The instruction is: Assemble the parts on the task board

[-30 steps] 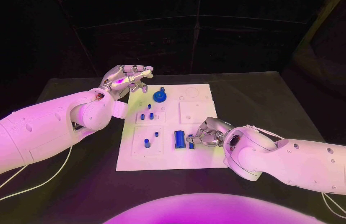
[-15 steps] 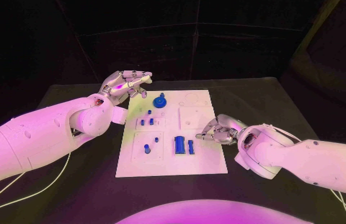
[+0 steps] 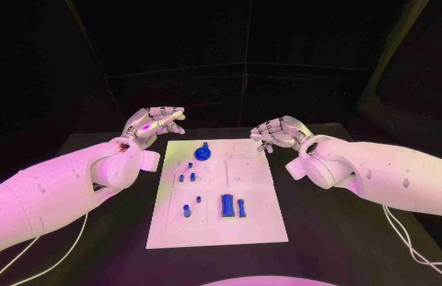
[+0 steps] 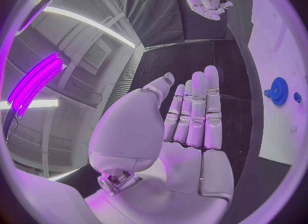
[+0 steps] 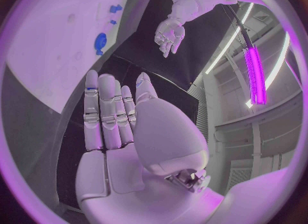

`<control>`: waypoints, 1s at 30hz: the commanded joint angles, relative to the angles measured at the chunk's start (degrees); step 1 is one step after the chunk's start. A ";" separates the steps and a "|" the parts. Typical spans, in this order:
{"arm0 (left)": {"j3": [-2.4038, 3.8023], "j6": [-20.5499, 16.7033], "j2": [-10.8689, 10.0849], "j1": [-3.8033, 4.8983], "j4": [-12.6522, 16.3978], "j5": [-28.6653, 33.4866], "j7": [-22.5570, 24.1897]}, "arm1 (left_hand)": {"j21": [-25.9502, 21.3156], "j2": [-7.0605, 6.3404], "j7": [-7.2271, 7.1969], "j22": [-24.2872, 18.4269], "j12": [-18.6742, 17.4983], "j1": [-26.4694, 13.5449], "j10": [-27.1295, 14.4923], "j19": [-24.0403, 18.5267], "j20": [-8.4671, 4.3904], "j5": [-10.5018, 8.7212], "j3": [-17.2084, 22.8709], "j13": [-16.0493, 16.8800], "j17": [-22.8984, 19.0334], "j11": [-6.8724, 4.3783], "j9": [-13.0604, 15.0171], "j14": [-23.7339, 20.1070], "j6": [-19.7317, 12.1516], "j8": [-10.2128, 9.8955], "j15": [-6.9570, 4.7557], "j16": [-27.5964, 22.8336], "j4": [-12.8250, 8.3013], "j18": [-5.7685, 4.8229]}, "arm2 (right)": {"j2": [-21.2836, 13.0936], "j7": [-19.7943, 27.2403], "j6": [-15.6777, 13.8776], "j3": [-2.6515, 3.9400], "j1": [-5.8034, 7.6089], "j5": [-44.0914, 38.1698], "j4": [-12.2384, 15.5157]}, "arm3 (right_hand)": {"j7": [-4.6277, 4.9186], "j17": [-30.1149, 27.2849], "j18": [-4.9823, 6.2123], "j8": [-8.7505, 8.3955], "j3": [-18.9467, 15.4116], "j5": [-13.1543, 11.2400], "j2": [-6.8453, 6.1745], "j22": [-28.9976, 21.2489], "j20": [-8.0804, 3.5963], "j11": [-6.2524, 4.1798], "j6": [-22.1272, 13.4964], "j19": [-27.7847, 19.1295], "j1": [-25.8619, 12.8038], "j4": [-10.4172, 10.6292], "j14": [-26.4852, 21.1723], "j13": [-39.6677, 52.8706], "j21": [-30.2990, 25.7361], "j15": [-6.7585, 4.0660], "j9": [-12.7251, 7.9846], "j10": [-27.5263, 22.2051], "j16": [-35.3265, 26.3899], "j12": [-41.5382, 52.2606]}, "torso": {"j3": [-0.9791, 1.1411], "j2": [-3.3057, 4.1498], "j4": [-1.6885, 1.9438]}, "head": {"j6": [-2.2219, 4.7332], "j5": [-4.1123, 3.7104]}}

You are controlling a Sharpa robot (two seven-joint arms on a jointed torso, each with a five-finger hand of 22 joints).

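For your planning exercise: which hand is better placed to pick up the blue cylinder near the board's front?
Probably the right hand. Both hands are raised and open behind the board, but the cylinder lies right of the board's middle, on the right arm's side. The left hand would have to cross over other parts.

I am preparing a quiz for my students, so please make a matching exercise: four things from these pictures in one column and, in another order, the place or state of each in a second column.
Things:
1. left hand
2. right hand
3. blue gear-shaped part
4. large blue cylinder

Places or states:
A. lies on the near half of the task board
B. open, raised past the board's far right corner
C. stands near the board's far edge
D. open, raised past the board's far left corner

Pairs: 1-D, 2-B, 3-C, 4-A
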 commanded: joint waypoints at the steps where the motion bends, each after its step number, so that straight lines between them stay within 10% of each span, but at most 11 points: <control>1: 0.07 -2.50 0.97 0.07 -2.14 2.72 2.47 | -5.00 -0.28 0.08 -3.46 -2.03 0.61 0.18 -4.36 0.85 -0.08 0.11 -1.44 -4.05 0.70 -0.12 -4.00 -0.79 0.17 1.25 -8.59 0.50 -0.02 | 2.57 10.35 5.15 0.00 0.30 12.91 -4.61 | 0.18 -5.93 0.76 -1.22 -0.32 -0.23 0.27 -3.24 1.06 0.20 0.27 -0.04 0.60 -0.79 -1.96 -4.78 -4.24 0.38 -0.81 1.23 -5.82 -2.81 | -0.11 -1.40 0.12 | 1.60 -0.03; 9: 0.11 -5.34 5.80 0.02 -10.74 5.16 3.44 | -21.11 -0.48 0.18 -17.28 -13.05 0.92 -1.16 -16.81 7.08 -0.11 -1.45 -3.89 -14.76 3.65 -0.33 -7.22 -3.22 -1.73 6.16 -32.82 1.75 0.43 | 10.00 13.72 7.05 0.04 0.56 17.38 -16.35 | 0.78 -21.78 0.87 -5.17 -1.43 0.55 1.03 -10.93 3.18 1.57 0.95 0.86 -0.40 -3.83 -4.70 -16.89 -13.83 1.89 -3.87 2.72 -16.45 -9.32 | 0.16 -2.40 0.24 | 4.44 0.33; 13: 0.12 -6.23 7.13 -0.08 -12.88 5.91 3.68 | -22.31 0.07 -0.09 -19.72 -15.37 1.24 -0.83 -16.64 7.41 -0.05 -2.69 -3.85 -16.29 4.13 -0.31 -5.57 -3.31 -2.27 6.43 -36.52 1.71 0.62 | 12.16 14.41 7.56 0.06 0.58 17.83 -19.23 | 0.91 -26.85 0.88 -5.81 -1.60 0.78 1.53 -12.70 3.25 1.73 1.47 2.20 -1.18 -5.10 -4.57 -20.03 -15.65 2.10 -4.87 3.75 -18.32 -10.50 | 0.28 -2.44 0.17 | 5.23 0.63; 14: 0.07 -3.93 6.92 -0.09 -12.37 3.66 1.73 | -27.22 4.01 -3.22 -25.16 -18.79 -22.53 -16.60 -29.28 2.41 -2.06 -6.67 -7.49 -18.22 0.74 -4.10 -21.50 -18.95 -7.18 3.67 -40.72 -0.30 -3.01 | 11.75 11.02 5.21 0.00 0.44 14.75 -18.72 | -2.35 -32.41 -2.95 -9.57 2.66 -1.87 -0.68 -14.27 -0.31 -0.68 -14.87 -16.31 -26.26 -9.73 -24.29 -22.02 -20.01 -2.23 -6.78 -14.41 -26.95 -12.60 | 0.13 -2.20 0.13 | 4.83 0.48; 20: 0.11 -6.05 6.23 -0.37 -10.37 3.46 1.96 | -27.22 4.01 -4.48 -27.76 -20.61 -31.38 -22.56 -33.85 0.70 -2.86 -8.52 -7.49 -22.91 -0.53 -4.10 -27.22 -25.29 -7.18 2.59 -43.08 -4.90 -3.65 | 11.18 11.65 3.10 0.41 0.01 15.70 -16.60 | -3.62 -35.44 -2.99 -9.57 4.32 -2.65 -1.11 -18.34 -1.63 -1.49 -20.52 -22.84 -35.97 -9.73 -31.68 -23.31 -20.01 -2.23 -11.46 -20.73 -30.53 -13.58 | 0.44 -1.87 -0.15 | 5.19 1.54; 21: 0.13 -7.22 5.85 -0.53 -9.26 3.35 2.08 | -27.22 4.01 -4.87 -28.45 -21.04 -34.47 -24.61 -35.51 0.05 -6.87 -9.13 -7.49 -22.91 -0.96 -4.10 -29.31 -27.34 -7.18 2.23 -43.61 -4.90 -3.93 | 10.87 12.00 1.94 0.63 -0.22 16.22 -15.43 | -4.01 -36.13 -3.63 -9.57 4.76 -2.98 -5.25 -18.34 -2.07 -1.79 -22.45 -25.05 -39.00 -9.73 -34.06 -27.37 -20.01 -2.23 -11.46 -22.88 -31.56 -17.85 | 0.61 -1.70 -0.29 | 5.38 2.12; 23: 0.17 -9.19 5.20 -0.80 -7.39 3.16 2.29 | -27.22 4.01 -5.31 -29.11 -21.45 -37.36 -26.54 -37.05 -0.55 -6.87 -9.73 -7.49 -22.91 -1.36 -4.10 -31.26 -29.29 -7.18 1.89 -44.11 -4.90 -4.01 | 10.34 12.60 -0.03 1.00 -0.62 17.10 -13.46 | -4.46 -36.90 -3.94 -9.57 5.30 -3.32 -5.25 -18.34 -2.55 -2.12 -24.61 -27.53 -42.41 -9.73 -36.74 -27.37 -20.01 -2.23 -11.46 -25.29 -32.75 -17.85 | 0.90 -1.40 -0.54 | 5.70 3.09; 24: 0.20 -10.36 4.82 -0.96 -6.28 3.04 2.42 | -27.22 4.01 -5.56 -29.51 -21.69 -39.12 -27.71 -37.98 -0.92 -6.87 -10.06 -7.49 -22.91 -1.59 -4.10 -32.45 -30.48 -7.18 1.68 -44.41 -4.90 -4.54 | 10.02 12.95 -1.19 1.23 -0.85 17.62 -12.28 | -4.70 -37.30 -3.94 -9.57 5.67 -3.49 -5.25 -18.34 -2.80 -6.18 -25.73 -28.82 -44.18 -9.73 -38.12 -27.37 -20.01 -2.23 -11.46 -26.56 -33.35 -17.85 | 1.03 -1.27 -0.66 | 5.85 3.54; 27: 0.28 -14.48 3.47 -1.51 -2.38 2.65 2.86 | -27.22 4.01 -6.14 -30.41 -22.27 -43.09 -30.37 -40.12 -1.73 -6.87 -10.66 -7.49 -22.91 -2.14 -4.10 -35.13 -33.16 -7.18 1.21 -45.09 -4.90 -4.64 | 8.92 14.19 -5.30 2.01 -1.68 19.45 -8.16 | -5.27 -38.26 -4.55 -9.57 6.37 -7.65 -5.25 -18.34 -3.41 -6.18 -28.47 -31.96 -48.49 -9.73 -41.51 -27.37 -20.01 -2.23 -11.46 -29.62 -34.83 -17.85 | 1.32 -0.96 -0.91 | 6.18 4.53; 28: 0.31 -16.08 2.95 -1.73 -0.86 2.49 3.03 | -27.22 4.01 -6.37 -30.77 -22.46 -44.68 -31.43 -40.98 -2.05 -6.87 -10.93 -7.49 -22.91 -2.36 -4.10 -36.21 -34.22 -7.18 -2.88 -45.39 -4.90 -5.16 | 8.49 14.66 -6.89 2.31 -2.00 20.16 -6.57 | -5.48 -38.63 -4.55 -9.57 6.67 -7.65 -5.25 -18.34 -3.63 -6.18 -29.50 -33.14 -50.10 -9.73 -42.77 -27.37 -20.01 -2.23 -11.46 -30.76 -35.38 -17.85 | 1.38 -0.90 -0.97 | 6.25 4.75; 30: 0.40 -20.53 1.50 -2.33 3.35 2.07 3.51 | -27.22 4.01 -6.77 -31.41 -22.89 -47.55 -33.35 -42.51 -2.64 -6.87 -11.32 -7.49 -22.91 -2.76 -4.10 -38.15 -36.17 -7.18 -2.88 -45.87 -4.90 -5.16 | 7.42 15.86 -10.87 3.07 -2.80 21.94 -2.57 | -5.92 -39.34 -5.19 -9.57 7.16 -7.65 -5.25 -18.34 -4.07 -6.18 -31.52 -35.45 -53.27 -9.73 -45.25 -27.37 -20.01 -2.23 -11.46 -33.00 -36.48 -17.85 | 1.47 -0.81 -1.04 | 6.35 5.05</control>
